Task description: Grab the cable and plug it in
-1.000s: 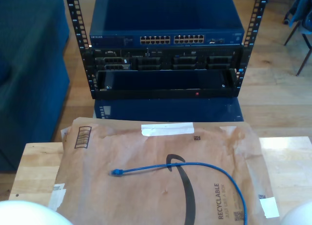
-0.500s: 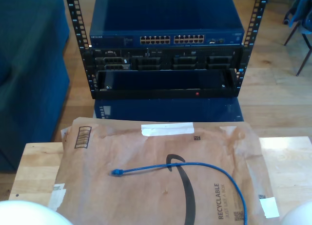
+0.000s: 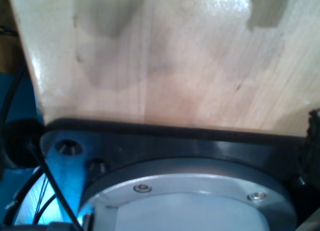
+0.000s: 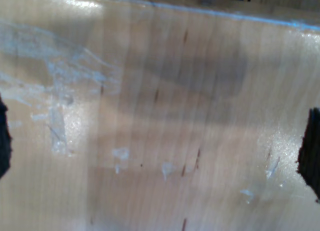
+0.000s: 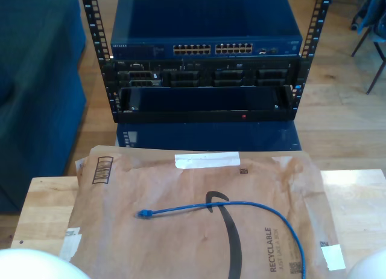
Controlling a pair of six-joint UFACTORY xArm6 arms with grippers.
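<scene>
The cable (image 5: 241, 203) is thin and bright blue. It lies loose on a brown paper mailer (image 5: 181, 243) in the exterior view. Its plug end (image 5: 143, 214) points toward the exterior view's left, and the rest curves down to the bottom edge. My second gripper (image 4: 156, 146) hangs over bare wood, open, with a dark fingertip (image 4: 310, 156) at each side and nothing between them. My first gripper (image 3: 160, 141) is open over the wooden table (image 3: 165, 56) beside a round silver arm base (image 3: 190, 191); one dark finger (image 3: 313, 141) shows.
Behind the table stands a rack (image 5: 205, 80) holding a blue network switch (image 5: 205, 31) with a row of ports (image 5: 212, 49). White rounded arm parts (image 5: 30, 264) (image 5: 371, 267) sit at the exterior view's bottom corners. A dark blue sofa (image 5: 36, 80) is at the exterior view's left.
</scene>
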